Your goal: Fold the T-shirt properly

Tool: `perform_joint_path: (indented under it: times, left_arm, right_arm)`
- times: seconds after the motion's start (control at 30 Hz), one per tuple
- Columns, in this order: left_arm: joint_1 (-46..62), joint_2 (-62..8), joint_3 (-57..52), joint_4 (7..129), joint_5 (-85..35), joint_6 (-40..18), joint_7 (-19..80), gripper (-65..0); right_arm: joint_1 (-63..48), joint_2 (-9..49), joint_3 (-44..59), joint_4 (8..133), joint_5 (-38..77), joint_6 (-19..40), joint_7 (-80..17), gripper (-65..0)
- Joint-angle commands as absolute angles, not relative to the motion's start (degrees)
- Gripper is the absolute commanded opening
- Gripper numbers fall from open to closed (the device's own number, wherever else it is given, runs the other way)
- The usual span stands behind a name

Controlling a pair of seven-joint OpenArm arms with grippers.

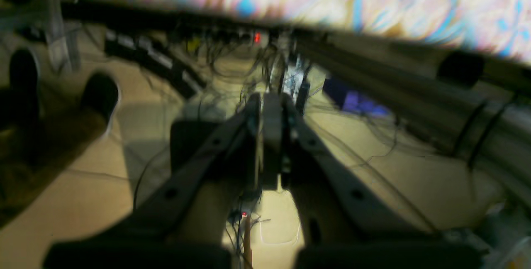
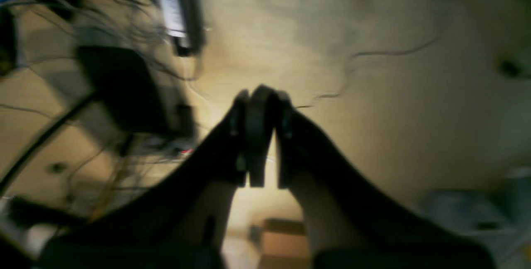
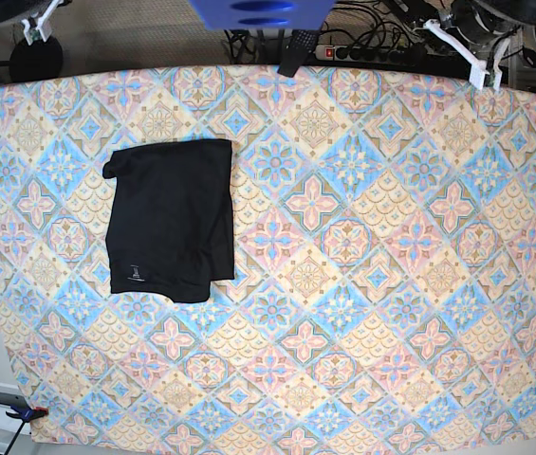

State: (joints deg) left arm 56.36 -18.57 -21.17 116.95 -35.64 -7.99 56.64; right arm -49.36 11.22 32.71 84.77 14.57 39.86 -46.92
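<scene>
The right gripper (image 2: pixel 261 94) appears in its wrist view as 2 dark fingers (image 2: pixel 307 144) pressed tip to tip with nothing between them; it is closed and empty. It is aimed off the table, at a blurred pale floor (image 2: pixel 373 115) with thin dark cables (image 2: pixel 373 59) lying ahead of its tips. In the base view only a white part of this arm (image 3: pixel 38 24) shows at the top left corner, past the table's far edge.

The plain black short-sleeved cloth T-shirt (image 3: pixel 171 218) lies folded into a compact, roughly rectangular bundle on the left half of the patterned tablecloth (image 3: pixel 372 284), a flat cover of blue, pink and tan diamond tiles. It lies well apart from both grippers, nearer the right arm's corner than the left arm's. A small pale print (image 3: pixel 134 274) sits near its lower left corner, and 1 fold edge runs down its right side.

The left gripper (image 1: pixel 271 99) is seen from its wrist camera as 2 grey fingers (image 1: pixel 327 169) drawn together, closed on nothing. The edge of the tablecloth runs above its tips, with floor and a tangle of cables (image 1: pixel 265 59) ahead. In the base view a white part of this arm (image 3: pixel 471 47) sits at the top right, beyond the table's far edge.
</scene>
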Motion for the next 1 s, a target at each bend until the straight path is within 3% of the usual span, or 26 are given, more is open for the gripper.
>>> perform_joint_path:
  times: [0.0,0.33,0.67,0.97]
  left_arm:
    - [58.4,-18.8,-21.5,116.4,-35.3,-8.2,55.2,-64.7]
    - [57.7,-18.8,-12.9,100.9,-25.7,-8.2,43.2,-64.7]
    - [43.5,-18.7,2.9,68.9,-17.6,-8.2,27.5,-64.7]
    - [27.1,-14.5,16.3,37.0,-17.6,-8.0,12.4,-64.5]
  right_arm:
    - [-50.2,11.7,32.0,83.4,13.8,40.0,-45.5,-61.9]
    - [-44.5,11.7,25.9,63.2,5.0,40.0,-34.1,-61.9]
    - [-27.6,11.7,23.9,26.9,-5.1,40.0,-12.3,-61.9]
    - [-20.5,11.7,23.9,15.2,-6.7,40.0,-2.6,-61.7]
